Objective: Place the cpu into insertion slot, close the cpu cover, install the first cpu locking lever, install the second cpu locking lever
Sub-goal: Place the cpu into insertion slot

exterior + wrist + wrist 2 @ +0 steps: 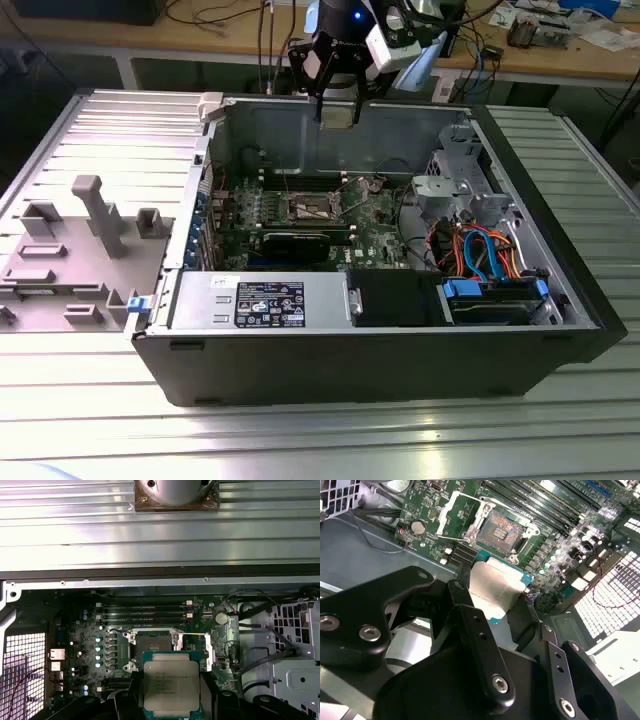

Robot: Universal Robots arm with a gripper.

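Note:
In the exterior view my gripper (338, 108) hangs above the back wall of the open computer case, shut on the cpu (338, 112). Both wrist views show the cpu (495, 587) (171, 687), a flat square with a silver-grey top, pinched between the black fingers (466, 600). It is held in the air, apart from the board. On the green motherboard lies the insertion slot (502, 527) (152, 642), its dark centre bare. The cpu cover (452, 512) (195, 650), a silver frame, stands flipped open beside the slot.
A long black expansion card (300, 240) lies just in front of the socket (312, 208). Memory slots (145, 612) run along its other side. A power supply (260, 300) and a drive cage with blue and orange cables (485, 255) fill the case's front. A grey fixture (90, 215) sits outside.

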